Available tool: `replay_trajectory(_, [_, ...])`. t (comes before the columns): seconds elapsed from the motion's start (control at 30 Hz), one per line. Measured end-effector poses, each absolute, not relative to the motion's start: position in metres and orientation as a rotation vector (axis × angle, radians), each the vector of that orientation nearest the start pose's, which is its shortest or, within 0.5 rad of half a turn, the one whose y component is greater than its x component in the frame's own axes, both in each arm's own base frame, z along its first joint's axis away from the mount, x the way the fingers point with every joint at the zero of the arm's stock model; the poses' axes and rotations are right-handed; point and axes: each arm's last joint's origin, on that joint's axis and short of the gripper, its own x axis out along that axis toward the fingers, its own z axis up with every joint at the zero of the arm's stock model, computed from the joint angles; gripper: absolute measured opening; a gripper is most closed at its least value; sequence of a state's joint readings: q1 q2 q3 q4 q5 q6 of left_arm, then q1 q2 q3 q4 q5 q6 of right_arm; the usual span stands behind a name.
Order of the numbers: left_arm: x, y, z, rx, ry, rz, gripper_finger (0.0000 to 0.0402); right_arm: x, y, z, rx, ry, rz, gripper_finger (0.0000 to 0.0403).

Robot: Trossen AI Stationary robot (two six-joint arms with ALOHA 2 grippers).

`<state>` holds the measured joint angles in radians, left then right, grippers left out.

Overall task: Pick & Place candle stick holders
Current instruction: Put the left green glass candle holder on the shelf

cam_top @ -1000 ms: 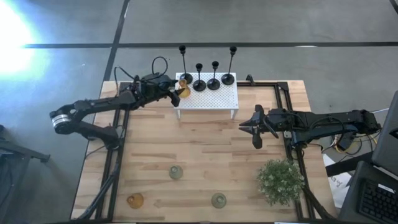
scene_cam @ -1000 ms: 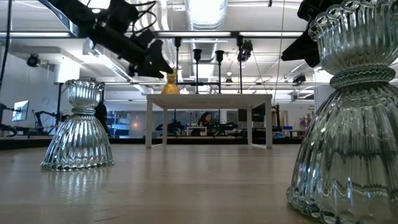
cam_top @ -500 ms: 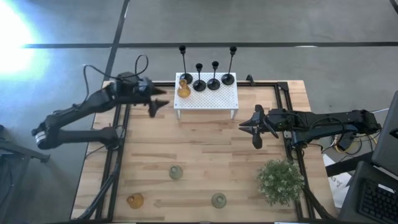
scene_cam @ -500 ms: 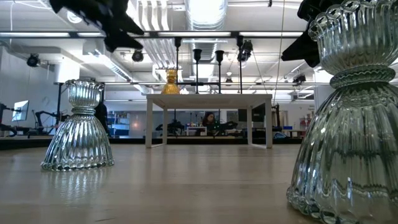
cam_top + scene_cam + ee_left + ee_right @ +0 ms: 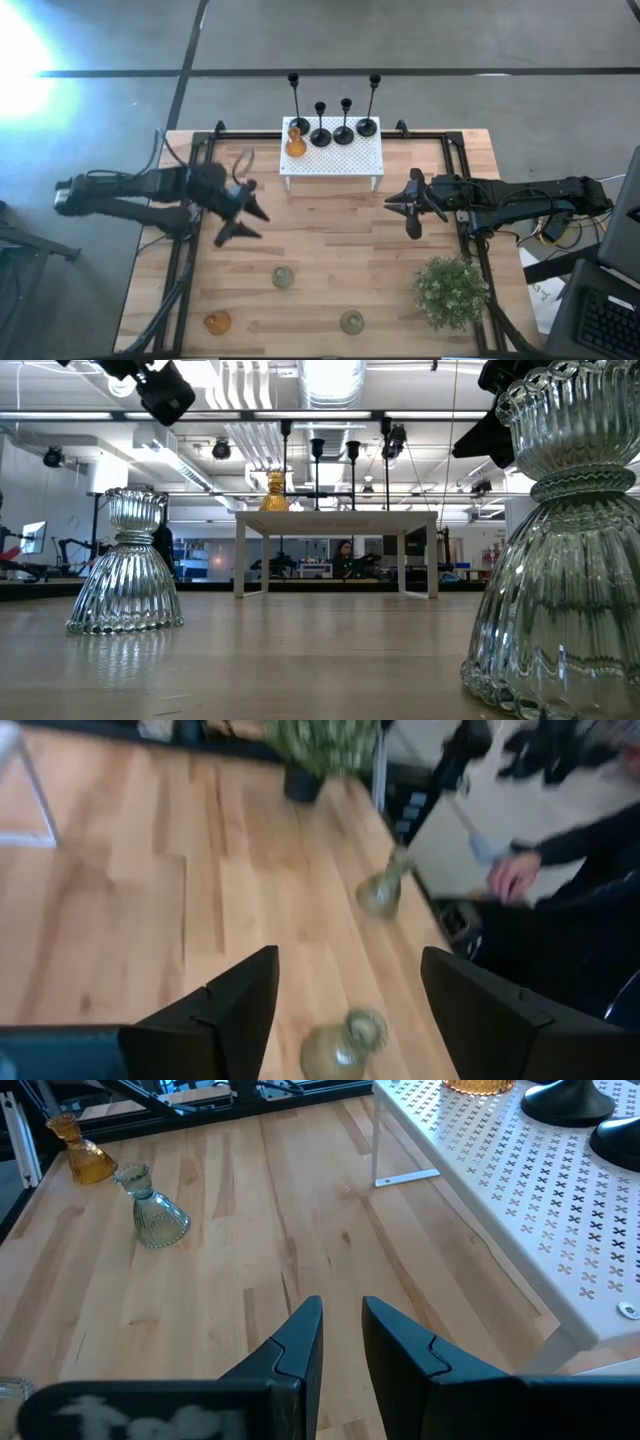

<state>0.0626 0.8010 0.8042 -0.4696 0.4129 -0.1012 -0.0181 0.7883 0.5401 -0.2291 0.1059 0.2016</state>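
Four black stemmed holders and one amber glass holder stand on the white perforated rack at the far edge. Another amber holder and two pale green ones stand on their bases near the table's front. My left gripper is open and empty above the table's left part, between the rack and the front holders. Its wrist view shows both green holders. My right gripper hovers right of the rack, empty, with its fingers only a little apart.
A bushy green plant stands at the front right. Black frame rails run along the table's left and right edges. A person's hand shows beyond the table's edge in the left wrist view. Bare wood lies between the rack and the front holders.
My left gripper has let go of the amber holder, which now stands on the rack's left end. The gripper has drawn back toward the table's left edge, then swung toward the near edge, turning to face the front holders. My right arm has kept still.
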Motion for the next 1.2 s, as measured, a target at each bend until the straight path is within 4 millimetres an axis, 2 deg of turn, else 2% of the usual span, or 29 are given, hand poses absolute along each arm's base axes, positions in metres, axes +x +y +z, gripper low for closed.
replay_trajectory(0.23, [0.169, -0.047, 0.286, -0.165, 0.599, -0.307, 0.0247, 0.172, -0.006, 0.244, 0.177, 0.463, -0.169, 0.0068])
replay_trajectory(0.43, [0.166, -0.071, 0.262, -0.163, 0.697, -0.265, 0.0247, 0.172, -0.006, 0.244, 0.177, 0.463, -0.169, 0.0068])
replay_trajectory(0.63, [0.167, -0.077, 0.226, -0.189, 0.801, -0.171, 0.0245, 0.172, -0.006, 0.244, 0.177, 0.463, -0.169, 0.0068])
replay_trajectory(0.83, [0.175, -0.081, 0.195, -0.24, 0.76, -0.171, 0.0245, 0.172, -0.006, 0.244, 0.177, 0.462, -0.169, 0.0068])
replay_trajectory(1.03, [0.179, -0.083, 0.173, -0.222, 0.738, -0.192, 0.0245, 0.172, -0.006, 0.244, 0.177, 0.463, -0.169, 0.0068])
replay_trajectory(1.2, [0.184, -0.085, 0.167, -0.171, 0.734, -0.211, 0.0245, 0.172, -0.006, 0.244, 0.177, 0.463, -0.169, 0.0068])
